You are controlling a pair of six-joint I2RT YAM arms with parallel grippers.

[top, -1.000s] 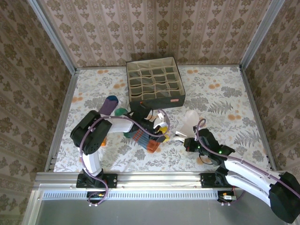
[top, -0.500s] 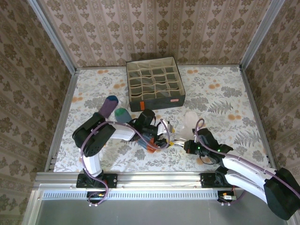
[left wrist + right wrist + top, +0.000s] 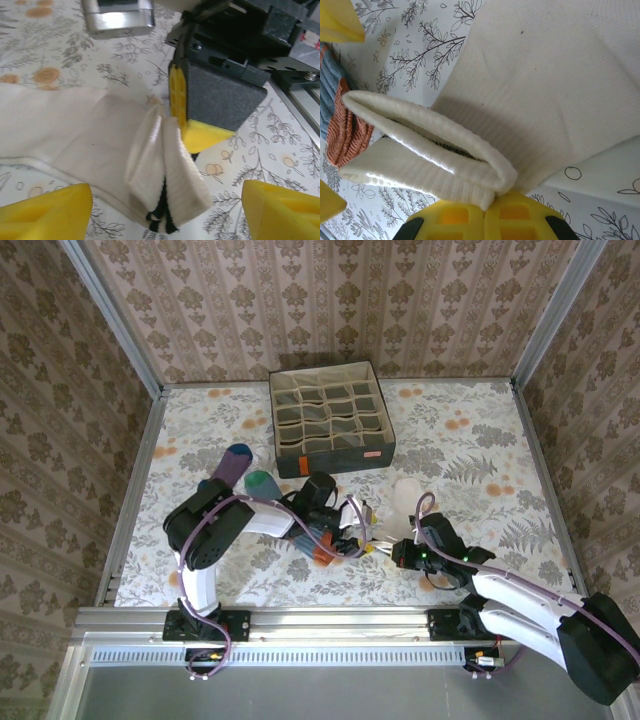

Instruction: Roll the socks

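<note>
A white sock [image 3: 75,135] with black stripes lies on the floral table, its cuff [image 3: 167,175] folded double. My right gripper [image 3: 485,210] is shut on that folded cuff [image 3: 435,150]; its black body with yellow pads [image 3: 181,100] stands right behind the fold in the left wrist view. My left gripper [image 3: 162,215] is open, its yellow fingertips [image 3: 45,210] wide on either side of the cuff without touching it. From above, both grippers [image 3: 358,530] [image 3: 387,546] meet at the white sock [image 3: 405,492]. The grey-blue striped sock [image 3: 308,538] lies under the left arm, its orange cuff [image 3: 345,130] close by.
A purple sock [image 3: 230,468] with a blue toe and a green toe [image 3: 260,483] lie at mid left. The grey compartment box [image 3: 335,462] stands at the back centre. Wallpapered walls close in the table on three sides.
The left gripper has moved right to the white sock's cuff and its jaws have widened. The right gripper has shifted slightly toward the front, still shut on the cuff.
</note>
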